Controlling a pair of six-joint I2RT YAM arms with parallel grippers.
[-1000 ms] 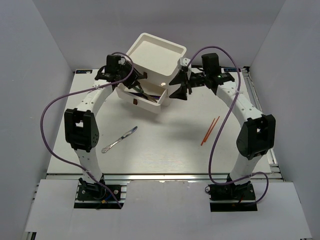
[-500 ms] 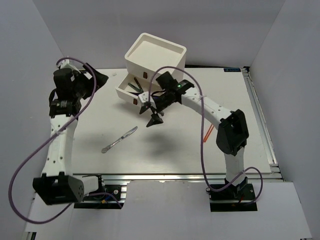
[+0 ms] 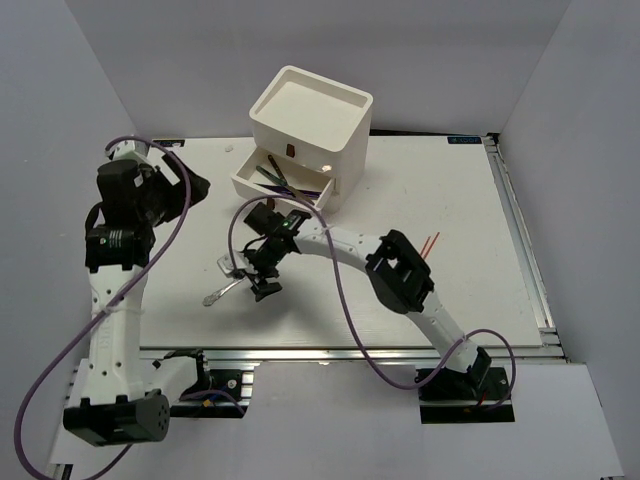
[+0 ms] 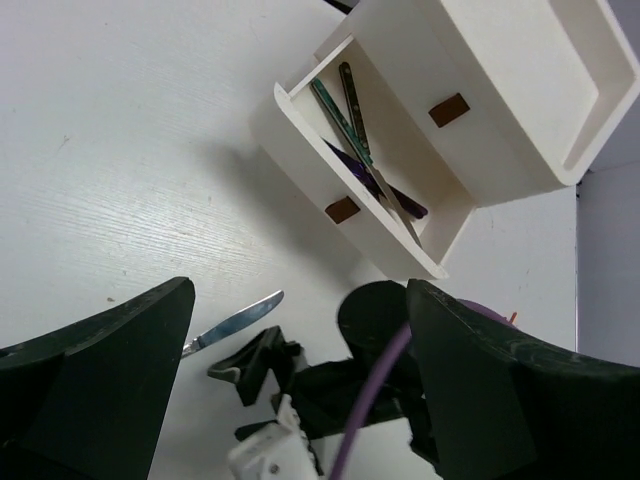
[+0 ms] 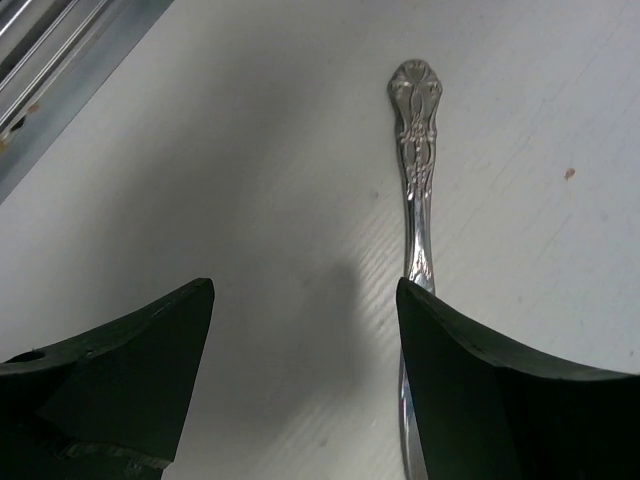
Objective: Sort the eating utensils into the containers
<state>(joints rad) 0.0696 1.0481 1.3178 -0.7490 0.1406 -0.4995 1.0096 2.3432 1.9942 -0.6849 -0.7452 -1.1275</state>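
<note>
On the white, faintly grained worktop (image 3: 450,190) we count one loose silver knife (image 5: 413,150), its flat handle embossed with scrollwork. The right tool (image 5: 305,290) hangs over it with its two dark, wedge-shaped fingers spread wide, gripping nothing. In the wrist view one finger covers the knife's lower part. Two thin orange chopsticks (image 3: 431,241) lie to the right, well apart from the knife and partly behind the right arm.

The boxy white drawer unit (image 3: 320,115) stands at the back, its top a shallow recess. We see two small dark red pulls (image 4: 449,109) and one drawer (image 4: 305,150) pulled out. In it lie at least three slim utensils (image 4: 345,120) crossed over one another: two with dark teal handles, one glossy purple. The left tool (image 4: 300,290), raised at the left, is spread fully apart and empty.
</note>
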